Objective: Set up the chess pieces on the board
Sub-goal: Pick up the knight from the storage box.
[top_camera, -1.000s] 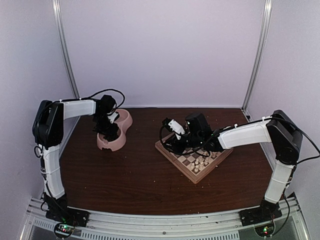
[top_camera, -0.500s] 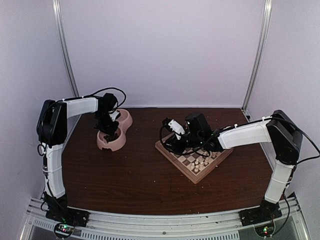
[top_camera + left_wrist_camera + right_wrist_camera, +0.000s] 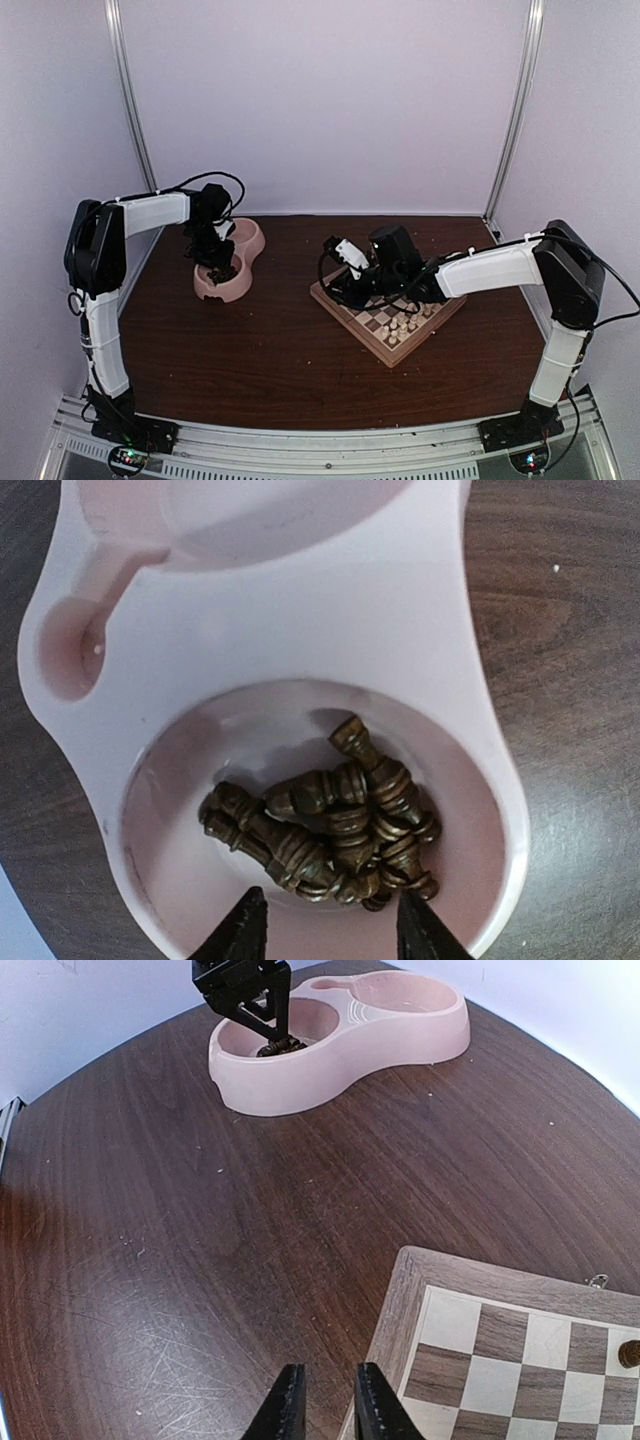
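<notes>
Several dark brown chess pieces [image 3: 340, 825] lie in a heap in the near cup of a pink double bowl [image 3: 300, 620]. My left gripper [image 3: 325, 935] is open and empty, its tips just above the heap; it also shows in the top view [image 3: 222, 262]. The board [image 3: 390, 305] lies right of centre, its corner showing in the right wrist view [image 3: 470, 1310]. One dark piece [image 3: 629, 1353] stands on it at the right edge. My right gripper [image 3: 322, 1405] hangs over the board's left corner, jaws slightly apart and empty.
Pale cream chessmen [image 3: 403, 324] stand on the board's near side. The bowl's far cup [image 3: 270, 510] looks empty. The pink bowl [image 3: 335, 1035] and my left gripper [image 3: 250, 995] show far off in the right wrist view. Bare dark tabletop [image 3: 270, 350] lies between bowl and board.
My left arm shifted a little over the pink bowl. The right arm has barely moved.
</notes>
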### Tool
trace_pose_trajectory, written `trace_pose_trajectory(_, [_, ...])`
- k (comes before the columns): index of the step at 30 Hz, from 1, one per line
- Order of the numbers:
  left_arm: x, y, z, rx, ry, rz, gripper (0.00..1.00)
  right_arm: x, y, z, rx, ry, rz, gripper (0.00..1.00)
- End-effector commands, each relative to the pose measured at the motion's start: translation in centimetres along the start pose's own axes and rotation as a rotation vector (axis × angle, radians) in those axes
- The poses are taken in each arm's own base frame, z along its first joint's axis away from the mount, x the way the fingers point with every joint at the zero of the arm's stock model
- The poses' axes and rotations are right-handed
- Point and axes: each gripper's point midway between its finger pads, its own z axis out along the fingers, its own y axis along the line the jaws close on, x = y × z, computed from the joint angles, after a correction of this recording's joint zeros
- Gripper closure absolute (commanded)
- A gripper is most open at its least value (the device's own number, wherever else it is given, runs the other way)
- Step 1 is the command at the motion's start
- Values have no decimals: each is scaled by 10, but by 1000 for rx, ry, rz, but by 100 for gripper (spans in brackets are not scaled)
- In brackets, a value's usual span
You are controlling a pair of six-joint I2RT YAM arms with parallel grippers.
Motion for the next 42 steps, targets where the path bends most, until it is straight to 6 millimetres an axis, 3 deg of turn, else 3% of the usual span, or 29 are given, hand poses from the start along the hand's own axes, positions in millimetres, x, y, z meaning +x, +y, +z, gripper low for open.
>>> trace_pose_trajectory(1, [7, 2, -4, 8, 4, -114, 55, -10, 6, 3, -21, -18, -6, 81])
trace_pose_trajectory(10, [11, 2, 18, 49, 22, -185, 62, -11, 8, 2, -24, -20, -11, 81])
trace_pose_trajectory(17, [12, 1, 30, 56, 31, -185, 48, -11, 8, 2, -19, -17, -16, 81])
trace_pose_trajectory(21, [8, 4, 31, 40, 29, -172, 48, -10, 7, 2, -15, -12, -19, 81])
trace_pose_trajectory(31, [8, 9, 31, 34, 43, -161, 65, -9, 8, 1, -14, -9, -24, 81])
trace_pose_trajectory(42, [-6, 12, 4, 33, -28, -139, 78, -8, 7, 2, -9, -5, -28, 81])
